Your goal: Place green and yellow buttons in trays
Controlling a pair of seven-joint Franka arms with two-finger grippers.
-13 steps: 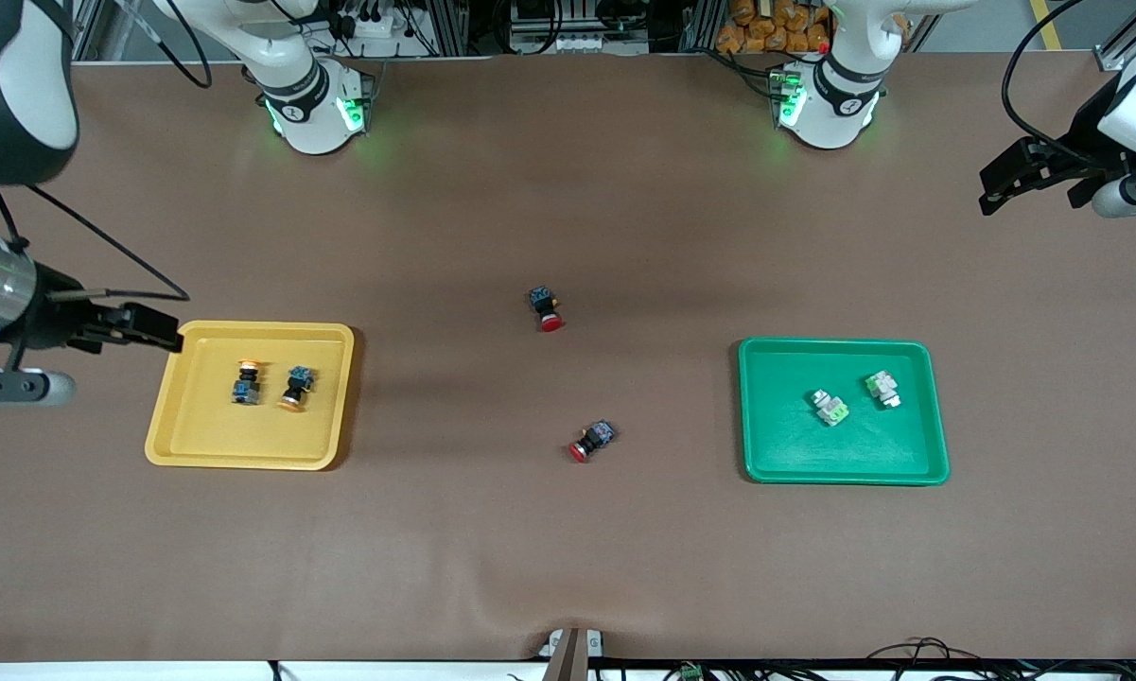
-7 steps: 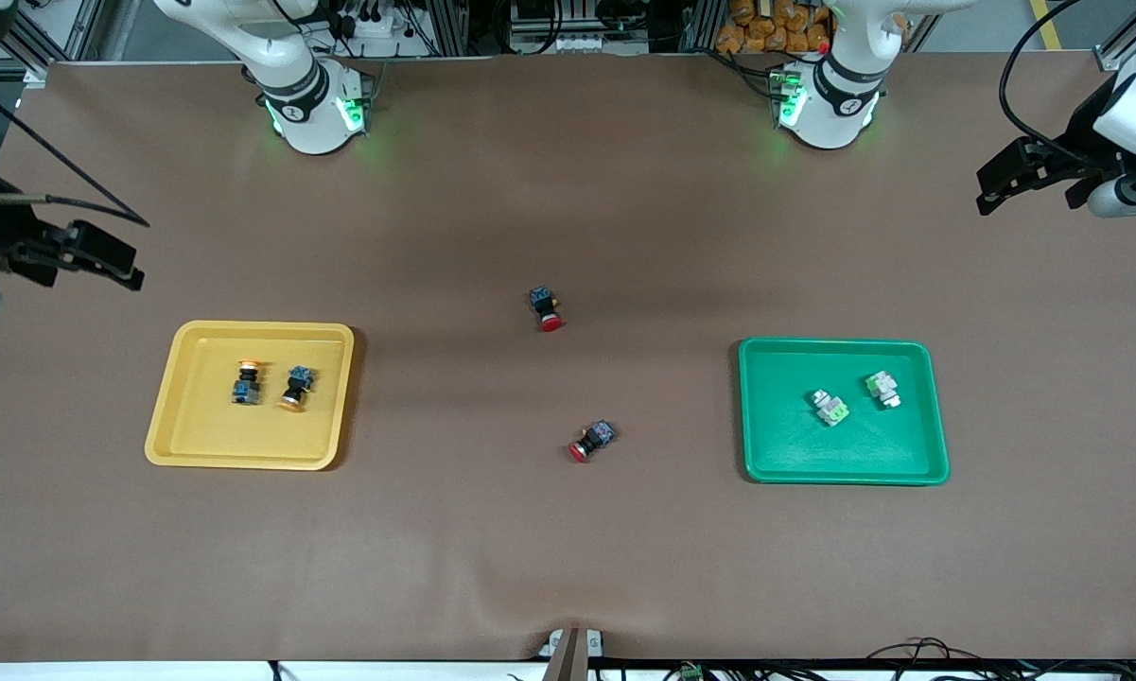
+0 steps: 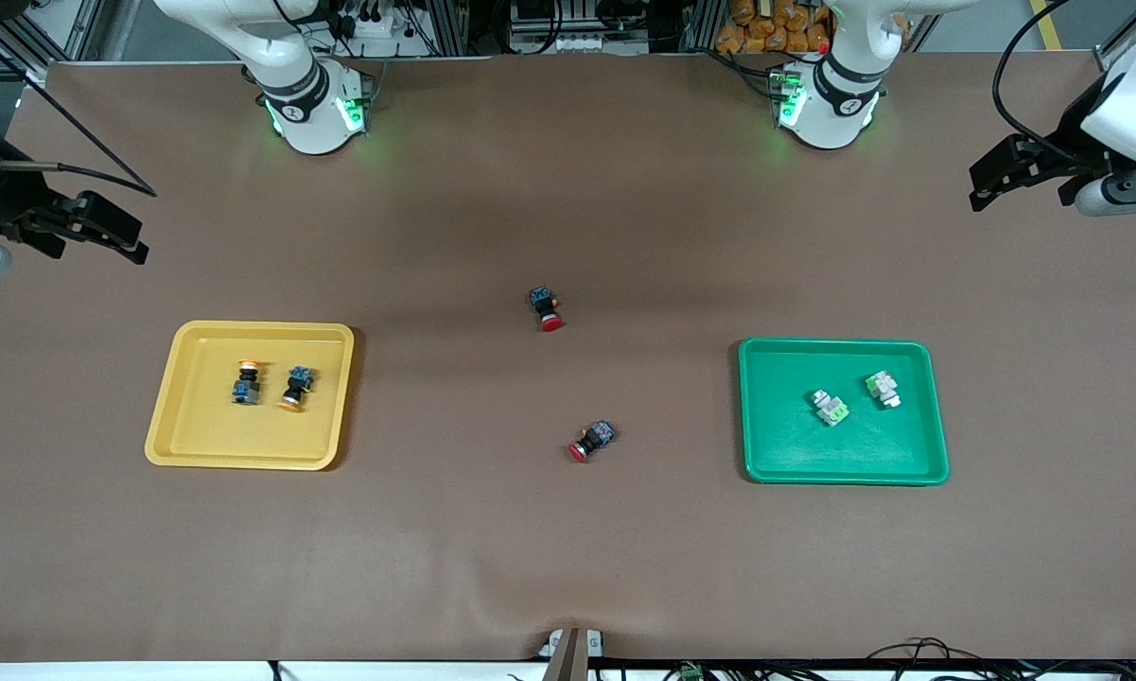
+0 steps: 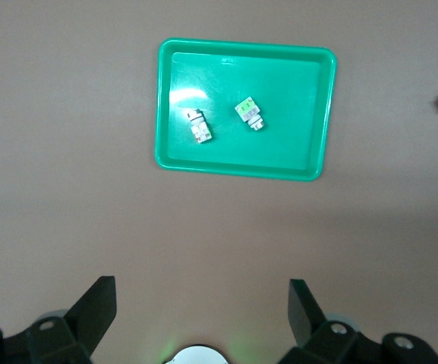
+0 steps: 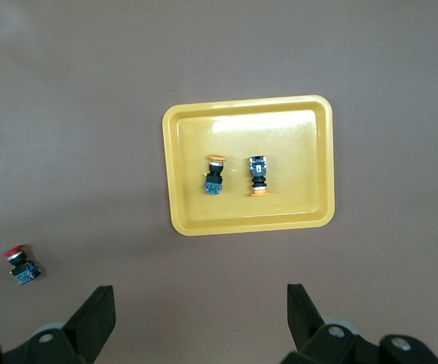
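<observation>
Two orange-yellow-capped buttons lie side by side in the yellow tray. In the green tray rest two whitish-green buttons. My right gripper hangs open and empty over bare table at the right arm's end; its wrist view shows the yellow tray and both buttons past the gripper. My left gripper hangs open and empty at the left arm's end, looking at the green tray past itself.
Two red-capped black-and-blue buttons lie on the brown table between the trays, one nearer the robots' bases, one nearer the front camera. The arm bases stand along the table's edge.
My right gripper has drawn away from the yellow tray's rim and now hangs over bare table. The left gripper has shifted only slightly. The buttons have not moved.
</observation>
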